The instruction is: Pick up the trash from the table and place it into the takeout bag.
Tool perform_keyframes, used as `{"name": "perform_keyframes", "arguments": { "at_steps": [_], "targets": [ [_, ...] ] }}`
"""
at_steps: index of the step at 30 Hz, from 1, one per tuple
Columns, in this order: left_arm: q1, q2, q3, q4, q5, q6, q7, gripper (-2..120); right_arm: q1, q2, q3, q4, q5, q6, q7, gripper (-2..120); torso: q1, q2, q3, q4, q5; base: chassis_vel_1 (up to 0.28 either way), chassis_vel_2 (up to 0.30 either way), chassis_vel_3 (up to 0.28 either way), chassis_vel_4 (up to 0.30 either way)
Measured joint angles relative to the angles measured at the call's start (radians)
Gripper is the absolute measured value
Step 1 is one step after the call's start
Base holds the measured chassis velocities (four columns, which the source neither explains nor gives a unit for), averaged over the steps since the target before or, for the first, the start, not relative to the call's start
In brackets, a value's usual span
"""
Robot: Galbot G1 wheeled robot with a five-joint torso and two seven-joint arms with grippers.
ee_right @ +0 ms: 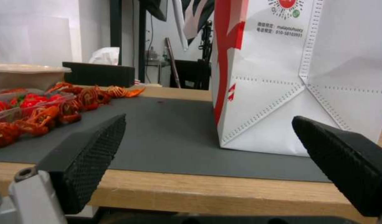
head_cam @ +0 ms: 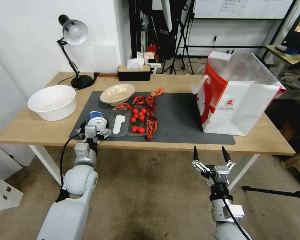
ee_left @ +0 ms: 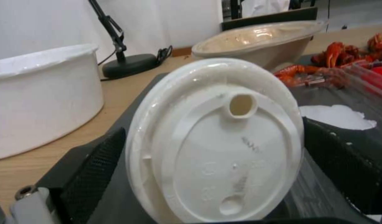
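Between ribbed black fingers (ee_left: 93, 168), round glossy-lidded tub (ee_left: 215, 143).

The takeout bag (head_cam: 238, 110) was white with red side panels and a small red round logo. The tub (head_cam: 97, 118) was blue and white — its lid (ee_left: 215, 143) plain white. The mat (head_cam: 180, 120) was dark grey, the table (head_cam: 33, 128) light wood.

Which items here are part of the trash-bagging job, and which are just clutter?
Job:
blue-and-white round tub, between the left gripper fingers
beige shallow bowl
big white bowl
takeout bag
right gripper, open, short of the table

Clutter:
tomato tray
desk lamp
tissue box
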Motion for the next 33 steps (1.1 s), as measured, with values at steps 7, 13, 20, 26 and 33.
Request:
{"name": "perform_keyframes", "arguments": {
  "at_steps": [7, 13, 20, 26, 33],
  "targets": [
    [0.0, 0.006, 0.001, 0.001, 0.0, 0.009, 0.0, 99, -0.001, 0.003, 0.0, 0.0, -0.002, 0.001, 0.0, 100, 0.0, 0.0, 0.0, 0.0, 0.0001, 0.0, 0.0, 0.0, 0.0],
    [-0.002, 0.016, 0.001, 0.004, -0.003, 0.017, 0.0, 74, -0.001, 0.007, -0.001, 0.0, -0.005, 0.001, 0.0, 100, 0.0, 0.0, 0.0, 0.0, 0.0001, 0.0, 0.0, 0.0, 0.0],
    [-0.004, 0.044, -0.008, 0.006, -0.019, -0.002, 0.001, 68, -0.001, 0.016, -0.005, -0.002, -0.012, 0.001, 0.0, 100, 0.0, 0.0, 0.0, 0.0, -0.0001, 0.0, 0.0, 0.0, 0.0],
    [-0.069, 0.176, 0.078, -0.032, -0.124, -0.121, 0.059, 66, -0.001, 0.02, -0.003, -0.002, -0.015, 0.001, 0.002, 100, 0.0, 0.0, 0.0, 0.0, 0.0002, 0.0, 0.0, 0.0, 0.0],
    [-0.374, 0.358, 0.309, -0.039, -0.361, -0.168, 0.12, 65, -0.006, 0.019, 0.016, 0.009, -0.013, -0.001, 0.004, 100, 0.0, 0.0, 0.0, -0.0002, 0.0003, 0.0, 0.0, 0.0, 0.0]
  ]
}}
